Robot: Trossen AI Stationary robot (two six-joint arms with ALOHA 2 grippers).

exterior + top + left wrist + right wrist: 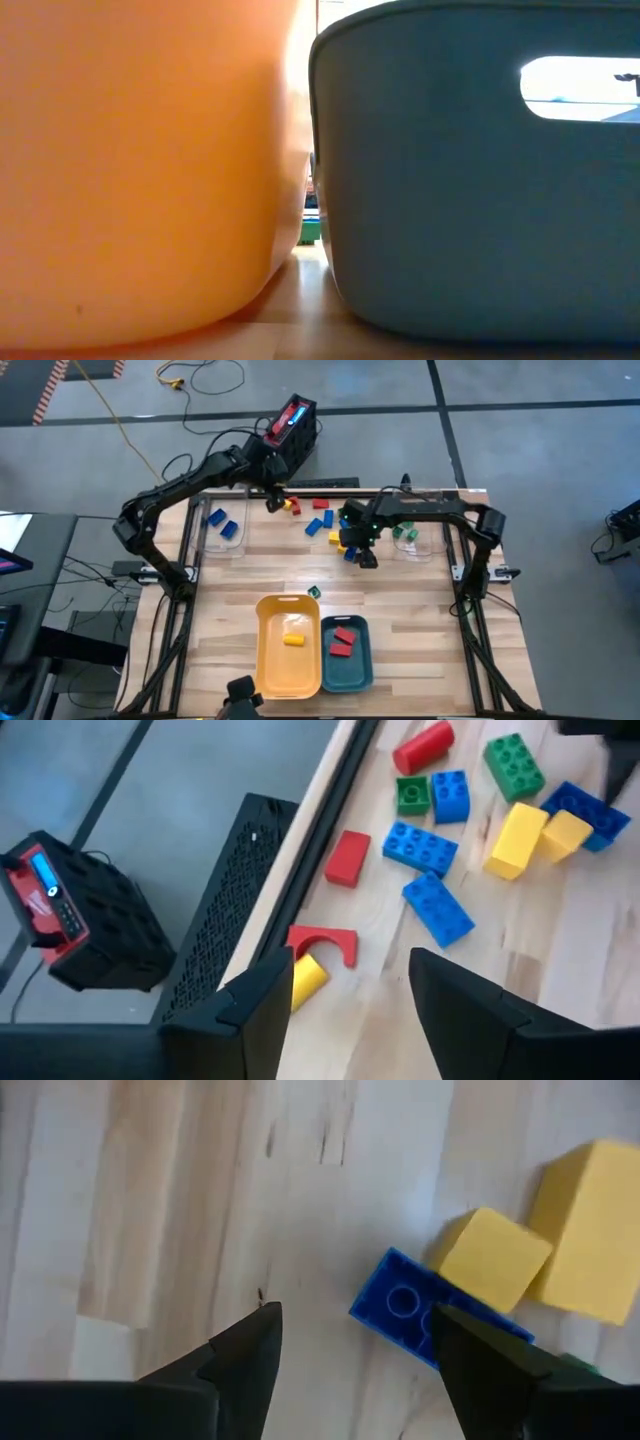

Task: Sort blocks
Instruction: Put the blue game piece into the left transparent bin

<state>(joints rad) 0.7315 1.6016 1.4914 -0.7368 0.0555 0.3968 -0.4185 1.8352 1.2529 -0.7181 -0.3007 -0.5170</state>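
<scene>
Loose blocks in red, yellow, blue and green lie in a pile (325,520) at the table's far middle. My left gripper (274,502) hangs open above the pile's left end, over a red arch block (322,942) and a yellow cylinder (306,976); nothing sits between its fingers (350,1010). My right gripper (362,555) is open, pointing down at the pile's near right end. In the right wrist view a blue brick (400,1308) lies flat on the wood partly behind one finger, with two yellow blocks (492,1260) beside it.
A yellow tray (268,660) with a yellow block and a teal tray (362,670) with red blocks stand near the front edge. One clear container (222,528) at the left holds blue blocks; one (408,536) at the right holds green. A green block (314,592) lies by the yellow tray.
</scene>
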